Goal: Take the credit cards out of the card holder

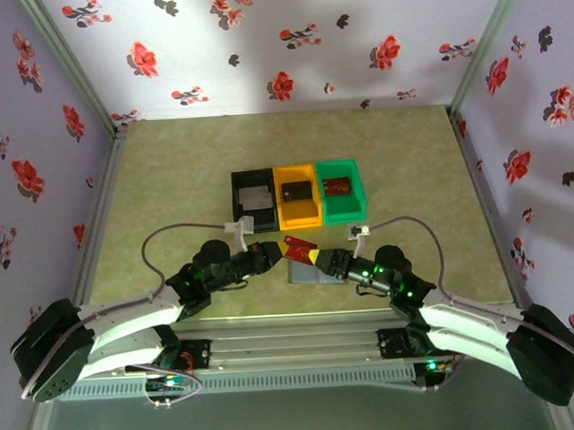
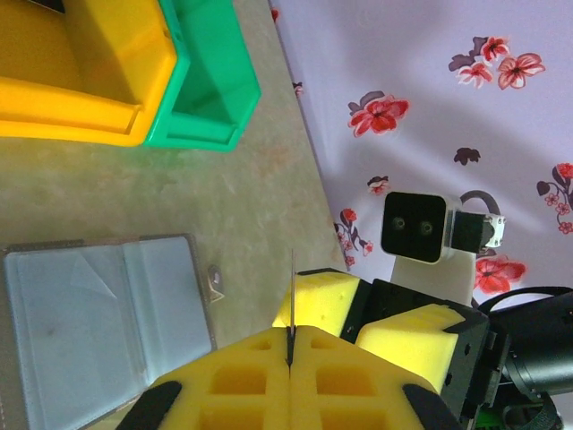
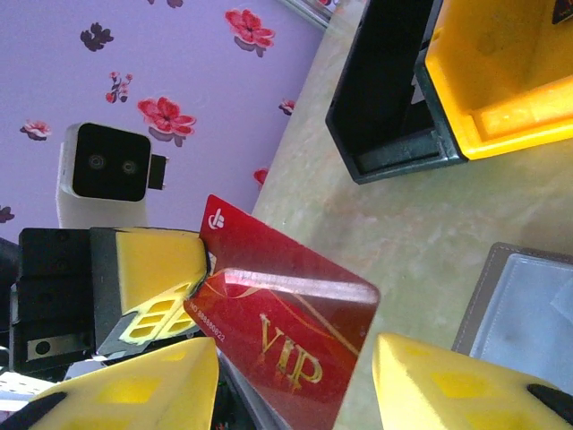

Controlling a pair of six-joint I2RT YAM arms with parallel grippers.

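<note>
Top external view: three bins stand side by side in a row around the middle of the surface, a black bin point(image 1: 253, 199), an orange bin point(image 1: 298, 195) and a green bin point(image 1: 341, 189), each with a card lying inside. Just nearer the near edge lies the card holder point(image 1: 313, 271), flat and grey. Both wrists crowd in from either side and the right one covers part of it. A red VIP card point(image 1: 300, 245) hangs above the holder's far edge, between the holder and the bins.

From the left wrist, the left fingers point(image 2: 233, 385) are pressed together on that card. It is seen edge-on here as a thin dark line rising from the seam between the yellow pads. The holder lies open beside them on the surface, two pale panels with clear pockets.

From the right wrist, the right fingers point(image 3: 134, 385) are spread apart, one yellow pad on each side of the card's lower corner. There is a clear gap to the pad on the holder's side, and I cannot tell whether the other pad touches the card. The left arm's wrist camera block point(image 3: 103, 175) looms behind the card, and the black and orange bins sit beyond.
</note>
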